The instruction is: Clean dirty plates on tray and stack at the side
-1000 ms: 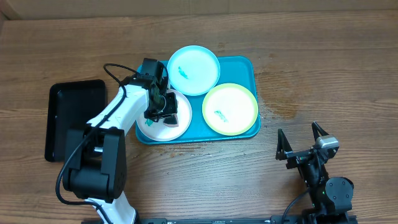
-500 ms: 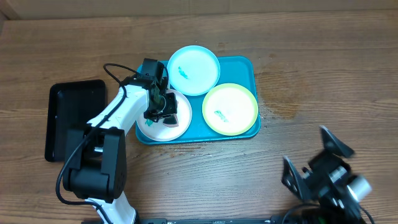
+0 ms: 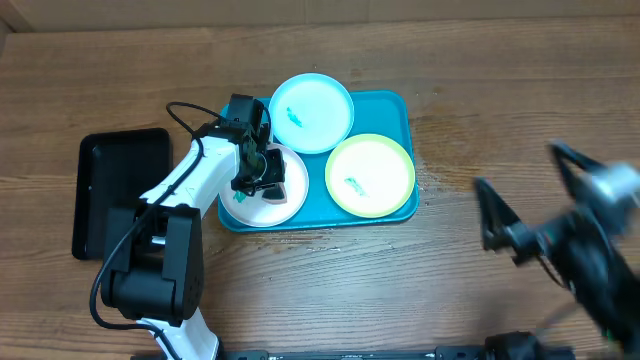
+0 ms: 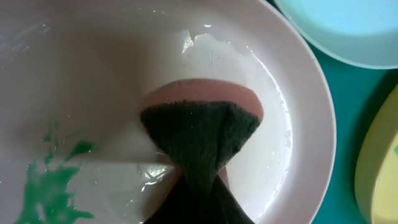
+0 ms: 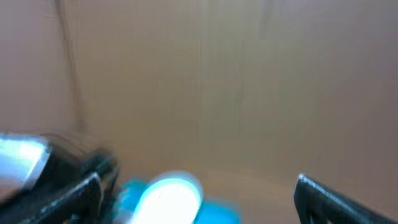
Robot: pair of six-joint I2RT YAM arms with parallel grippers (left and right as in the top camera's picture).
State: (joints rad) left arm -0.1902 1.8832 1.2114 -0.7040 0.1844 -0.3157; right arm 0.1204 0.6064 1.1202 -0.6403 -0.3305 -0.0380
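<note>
1. A wooden counter (image 3: 500,120) is seen from above, with a large turquoise tray (image 3: 400,105) lying near its middle.
2. Three small round plates sit on the tray. A white plate (image 3: 262,210) is at the near left, a pale cyan plate (image 3: 311,112) at the far side, and a yellow-green plate (image 3: 370,175) at the near right.
3. The cyan plate hangs a little over the tray's far rim, and the plates lie just beside one another, none stacked.
4. The left arm reaches in from the near left, and its end effector (image 3: 258,172) hangs directly over the white plate.
5. The left end effector is closed tight on a sponge (image 4: 199,137), pinching it into an hourglass shape. The sponge has a dark green scouring face and a pinkish-brown layer behind.
6. The left wrist view shows the sponge pressed onto the wet, glistening middle of the white plate.
7. A green smear (image 4: 50,186) sits on the white plate's left part, apart from the sponge.
8. Small teal marks also show on the cyan and yellow-green plates.
9. The right end effector (image 3: 530,190) appears blurred above bare counter, well to the right of the tray. Its jaws are spread wide with nothing between them.
10. A smaller black tray (image 3: 120,190) lies on the counter left of the turquoise one.
</note>
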